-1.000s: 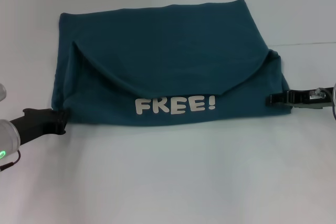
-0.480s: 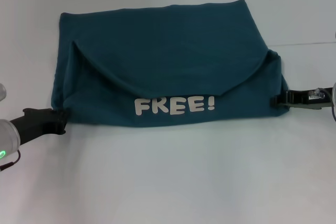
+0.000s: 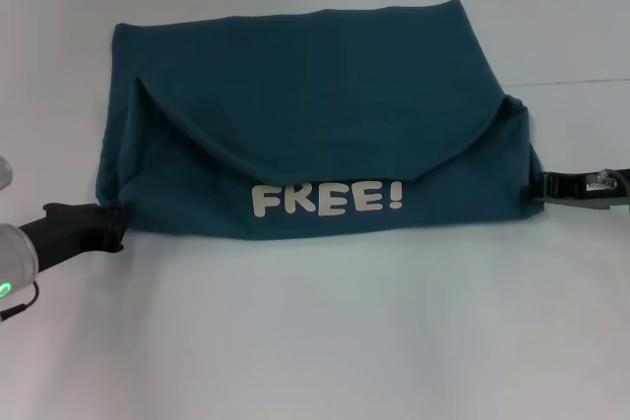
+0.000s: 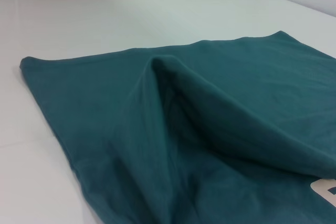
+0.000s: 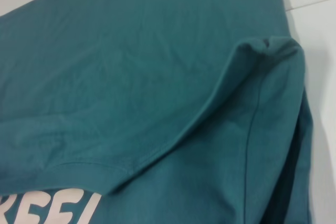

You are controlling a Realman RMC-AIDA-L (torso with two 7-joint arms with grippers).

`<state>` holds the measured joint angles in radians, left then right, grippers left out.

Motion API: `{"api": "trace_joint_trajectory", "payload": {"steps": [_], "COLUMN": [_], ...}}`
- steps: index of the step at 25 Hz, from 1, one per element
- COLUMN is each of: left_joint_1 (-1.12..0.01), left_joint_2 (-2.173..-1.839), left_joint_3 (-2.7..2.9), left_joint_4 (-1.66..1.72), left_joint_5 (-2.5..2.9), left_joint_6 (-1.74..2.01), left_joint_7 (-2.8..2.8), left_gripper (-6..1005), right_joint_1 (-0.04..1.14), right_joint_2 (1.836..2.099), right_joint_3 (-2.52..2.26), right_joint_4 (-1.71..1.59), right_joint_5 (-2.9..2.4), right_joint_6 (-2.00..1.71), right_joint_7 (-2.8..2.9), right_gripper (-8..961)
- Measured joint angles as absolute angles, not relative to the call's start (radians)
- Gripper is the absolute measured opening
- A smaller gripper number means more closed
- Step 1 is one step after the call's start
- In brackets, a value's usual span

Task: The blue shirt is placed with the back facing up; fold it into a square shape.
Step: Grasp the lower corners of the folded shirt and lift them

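Lying flat on the white bench, the blue shirt is folded into a wide rectangle, with its near flap turned up so the white "FREE!" lettering faces upward along the near edge. The left gripper sits at the shirt's near left corner and the right gripper at its right edge, each touching the fabric. Whether either set of jaws is clamped on the cloth cannot be told.
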<state>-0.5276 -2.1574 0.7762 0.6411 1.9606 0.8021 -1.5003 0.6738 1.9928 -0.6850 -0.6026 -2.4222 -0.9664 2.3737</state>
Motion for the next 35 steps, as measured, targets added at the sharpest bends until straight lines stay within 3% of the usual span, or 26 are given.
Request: {"api": "trace_joint_trajectory", "payload": {"steps": [18,35], "left_joint_1": [-0.424,-0.286], "left_joint_2": [-2.161,-2.162], "left_joint_3": [0.713,0.481], "left_joint_4": [0.746,0.743], "left_joint_5": [1.965,2.022], "left_joint_6": [1.028,1.42], "left_joint_7": [-1.696,-1.698], "left_gripper": [12,21], "right_joint_1": [0.533,0.344], "right_joint_2": [1.956,2.024], "right_joint_3": [-0.642,-0.428], "right_joint_4": [-0.622,-0.729], "right_joint_5": [-2.156,-2.145], "right_joint_6": [-1.131,-1.463], "right_joint_7": [2.123,1.796], "right_gripper": [39,38]}}
